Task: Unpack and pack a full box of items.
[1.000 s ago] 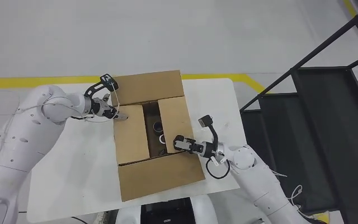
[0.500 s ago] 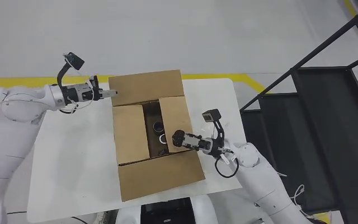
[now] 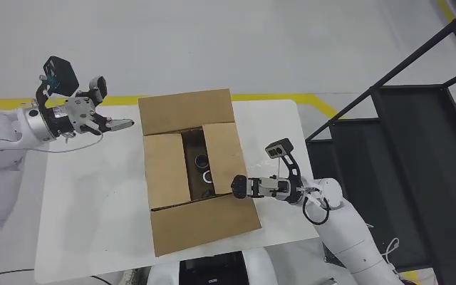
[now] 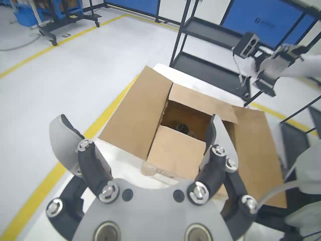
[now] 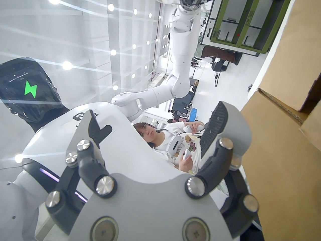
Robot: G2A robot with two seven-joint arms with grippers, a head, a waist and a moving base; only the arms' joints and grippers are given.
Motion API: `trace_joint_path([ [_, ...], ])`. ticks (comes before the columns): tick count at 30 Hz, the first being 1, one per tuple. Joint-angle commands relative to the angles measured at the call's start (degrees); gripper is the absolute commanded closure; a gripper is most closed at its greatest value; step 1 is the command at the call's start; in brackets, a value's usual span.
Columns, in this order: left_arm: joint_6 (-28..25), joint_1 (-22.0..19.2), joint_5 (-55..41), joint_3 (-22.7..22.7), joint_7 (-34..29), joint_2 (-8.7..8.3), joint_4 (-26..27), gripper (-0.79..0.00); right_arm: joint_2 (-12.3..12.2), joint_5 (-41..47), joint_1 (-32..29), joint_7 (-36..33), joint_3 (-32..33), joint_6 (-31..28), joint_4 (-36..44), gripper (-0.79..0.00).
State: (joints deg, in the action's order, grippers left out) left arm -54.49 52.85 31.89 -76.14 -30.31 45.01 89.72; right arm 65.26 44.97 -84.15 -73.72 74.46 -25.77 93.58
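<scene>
The left gripper [image 4: 136, 124] hangs spread, well clear of the box [image 3: 187, 112]; the right gripper [image 5: 155, 111], also spread, sits beside a short flap [image 3: 223, 157], perhaps to uncover the dim items [image 3: 201, 159].

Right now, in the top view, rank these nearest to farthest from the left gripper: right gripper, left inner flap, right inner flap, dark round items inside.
From the left gripper:
1. left inner flap, on its side.
2. dark round items, down between the flaps.
3. right inner flap, past the opening.
4. right gripper, by that flap's outer corner.
</scene>
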Motion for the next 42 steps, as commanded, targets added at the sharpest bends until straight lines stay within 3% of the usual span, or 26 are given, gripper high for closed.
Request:
trace_joint_path([
  [1, 1.0, 2.2, 12.7, -1.0, 8.4, 0.29, 2.9, -0.785, 0.0, 0.5, 0.0, -0.3, 0.0, 0.0, -0.5, -0.785],
  [5, 5.8, 6.1, 30.4, -2.4, 22.9, 0.7, 5.7, -0.785, -0.1, 0.6, 0.1, -0.4, 0.0, 0.3, -1.3, -0.785],
  [8, 8.7, 8.4, 38.7, -2.6, 30.9, 0.81, 5.3, -0.785, -0.1, 0.5, 0.4, -0.2, 0.0, 0.5, -1.9, -0.785],
  [32, 8.9, 8.5, 38.4, -2.6, 31.0, 0.84, 5.2, -0.785, 0.0, 1.1, 0.8, 0.9, -0.1, 0.9, -2.4, -0.785],
  [36, 6.6, 9.5, 28.8, -2.7, 29.2, 1.03, 3.3, -0.785, 0.0, 1.1, 0.8, 0.9, -0.1, 0.9, -2.4, -0.785],
  [42, -2.1, 7.4, 8.7, -1.4, 16.0, 0.56, -3.4, -0.785, 0.0, 1.1, 0.8, 0.9, -0.1, 0.9, -2.4, -0.785],
])
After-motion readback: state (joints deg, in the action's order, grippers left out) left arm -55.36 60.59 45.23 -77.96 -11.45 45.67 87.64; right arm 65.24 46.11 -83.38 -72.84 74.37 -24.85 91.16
